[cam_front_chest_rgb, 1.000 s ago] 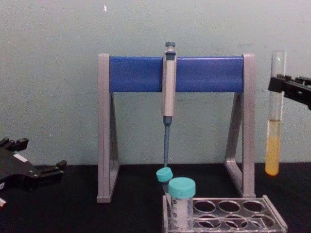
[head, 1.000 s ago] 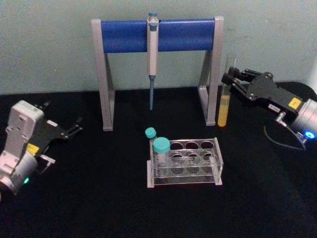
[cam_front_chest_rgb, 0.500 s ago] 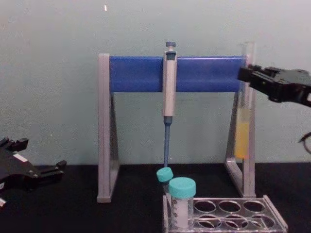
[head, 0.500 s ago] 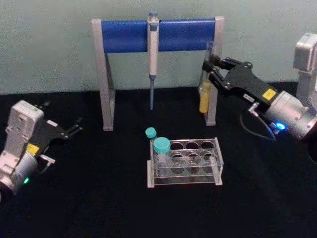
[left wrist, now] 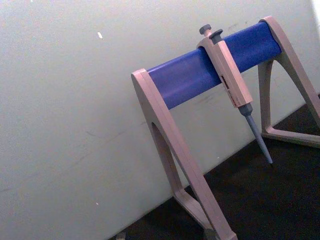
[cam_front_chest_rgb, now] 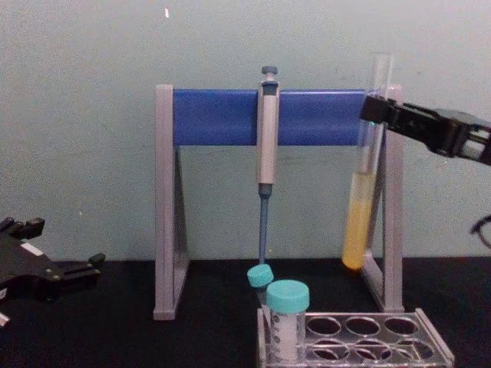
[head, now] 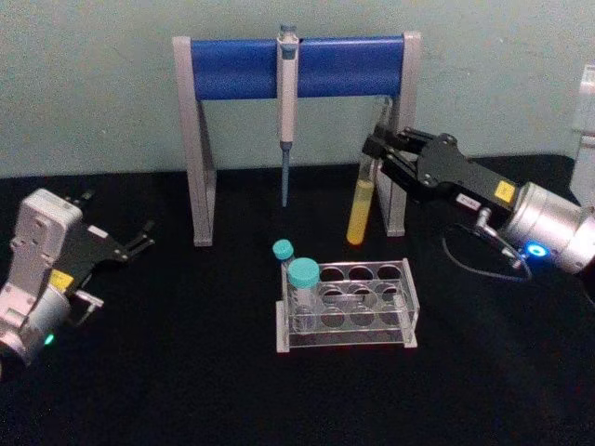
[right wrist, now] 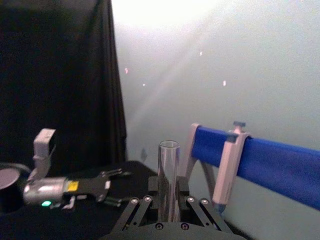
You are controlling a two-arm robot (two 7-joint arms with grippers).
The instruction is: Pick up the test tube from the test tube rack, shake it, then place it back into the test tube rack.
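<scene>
Right gripper [head: 376,153] jaws clamped on the test tube [head: 358,209]: shake gently, mouth upward, clear of the test tube rack [head: 349,327].

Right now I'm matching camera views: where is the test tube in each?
Head view: test tube right of centre, in right gripper.
Chest view: test tube upper right, by pipette stand's right leg.
Right wrist view: test tube bottom centre.
Left wrist view: pipette stand, the shared landmark.

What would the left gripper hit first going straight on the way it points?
The left gripper would likely meet the stand's left leg near its foot; depth is unclear. The right gripper holds the tube.
</scene>
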